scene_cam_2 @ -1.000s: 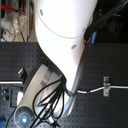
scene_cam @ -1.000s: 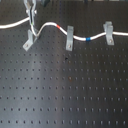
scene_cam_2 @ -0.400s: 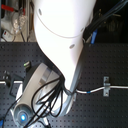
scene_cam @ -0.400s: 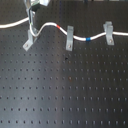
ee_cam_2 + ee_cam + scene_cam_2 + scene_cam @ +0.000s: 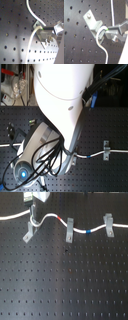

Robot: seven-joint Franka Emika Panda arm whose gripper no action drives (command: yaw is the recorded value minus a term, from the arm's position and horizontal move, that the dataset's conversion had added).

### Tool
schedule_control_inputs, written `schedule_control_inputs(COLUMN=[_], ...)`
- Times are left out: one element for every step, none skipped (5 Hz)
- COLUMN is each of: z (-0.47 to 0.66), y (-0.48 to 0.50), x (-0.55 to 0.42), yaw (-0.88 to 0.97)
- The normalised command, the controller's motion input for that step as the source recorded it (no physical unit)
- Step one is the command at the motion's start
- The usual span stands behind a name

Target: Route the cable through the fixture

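No brand, label or writing is showing legibly in any view.

In the first exterior view the cable (image 5: 50, 216) is running across the upper part of the frame, its long axis lying roughly from the first exterior view's left edge to its right edge, with shallow waves along the way. Its red band (image 5: 61, 218) is sitting just left of the middle bracket (image 5: 70, 230), and its blue band (image 5: 88, 230) is lying between that bracket and the right bracket (image 5: 108, 223). The cable is passing through the tops of both of these brackets.

The fixture (image 5: 30, 230) is standing at the upper left of the first exterior view on the black perforated tabletop (image 5: 65, 282), slanted, its foot reaching down toward the lower left. The gripper (image 5: 34, 214) is hanging right above it, and the cable is dipping there at the forked top.

In the first wrist view the fixture (image 5: 93, 23) is lying diagonally, its screwed foot at the upper left and its prongs toward the centre; the cable (image 5: 101, 40) is arching over the prongs and trailing down. The fingers (image 5: 115, 31) are sitting just beside the prongs, touching the cable at the arch; whether they are clamped on it I cannot tell.

In the second exterior view the arm's white body is hiding the fixture; the cable (image 5: 95, 155) is showing at the right centre
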Motion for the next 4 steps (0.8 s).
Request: schedule_control_inputs(z=[-0.02, 0.0, 0.0, 0.0], y=[-0.049, 0.138, 0.274, 0.13], x=[-0.176, -0.177, -0.119, -0.014], yaw=[0.32, 0.42, 0.47, 0.3])
